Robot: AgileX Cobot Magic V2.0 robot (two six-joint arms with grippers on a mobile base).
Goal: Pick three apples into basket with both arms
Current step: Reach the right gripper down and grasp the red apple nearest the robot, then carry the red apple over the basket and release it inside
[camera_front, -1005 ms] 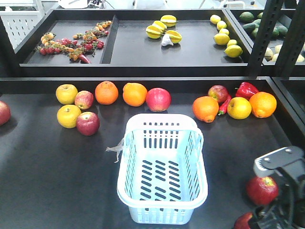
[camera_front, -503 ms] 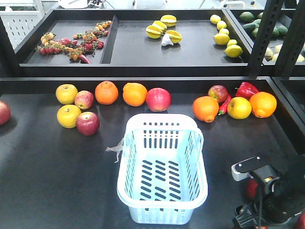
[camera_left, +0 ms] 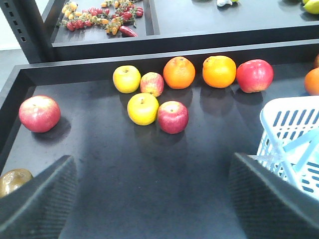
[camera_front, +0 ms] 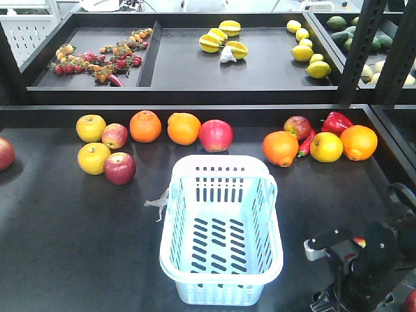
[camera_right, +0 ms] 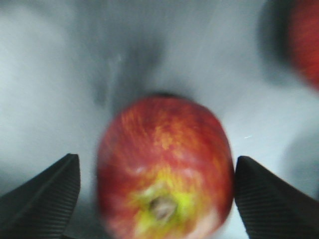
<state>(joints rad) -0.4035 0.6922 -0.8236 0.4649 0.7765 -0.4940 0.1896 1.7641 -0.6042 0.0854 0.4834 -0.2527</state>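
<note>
The white basket stands empty at the middle front of the dark table. My right gripper is open around a red apple with a yellow stem end; the right finger is close against it and a gap remains on the left. In the front view the right arm covers that apple and all but a sliver of another behind it. Another apple peeks in at the bottom right edge. More apples lie near the back. My left gripper hangs open over bare table, left of the basket.
Oranges, yellow apples and a red pepper lie along the back of the table. A raised shelf ledge and black posts stand behind. A crumpled scrap lies by the basket's left side.
The right arm has moved left and down over the bottom-right apple, which was already mostly covered a second ago and is now fully covered. Nothing else has moved.
</note>
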